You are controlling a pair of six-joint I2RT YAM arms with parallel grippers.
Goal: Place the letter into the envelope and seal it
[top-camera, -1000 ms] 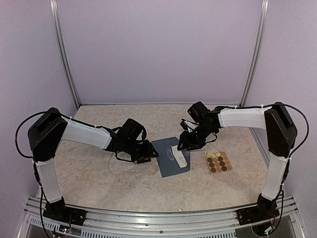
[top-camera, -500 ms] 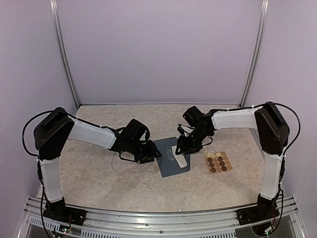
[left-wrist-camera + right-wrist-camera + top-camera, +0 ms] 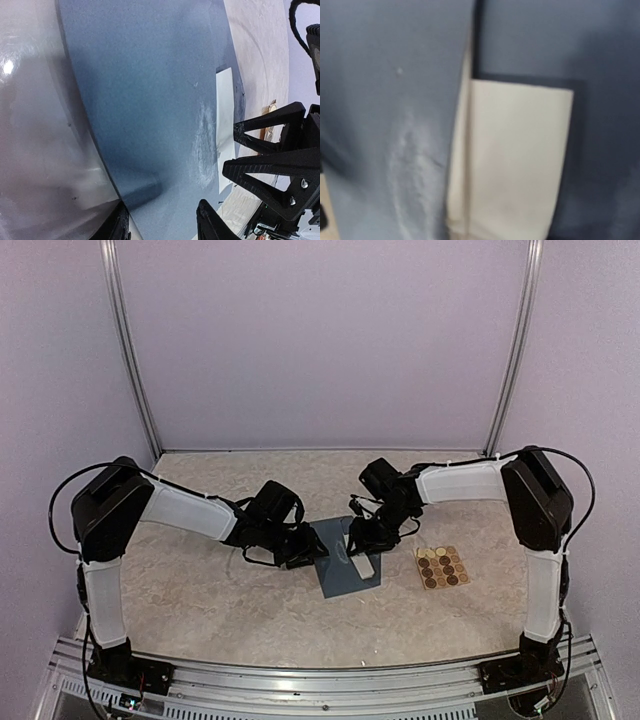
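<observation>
Right gripper (image 3: 363,540): fingers part spread, holding nothing I can see
Letter (image 3: 515,160): right under it, one long side tucked under blue paper, the rest showing
Envelope (image 3: 345,575): flat below both tools, long side along the letter
Left gripper (image 3: 162,220): facing the right one, fingers apart over the envelope's edge
Nearer arm: the right, I think; push goes toward the left gripper
Sticker sheet (image 3: 441,567): beside the right gripper, not in my way
</observation>
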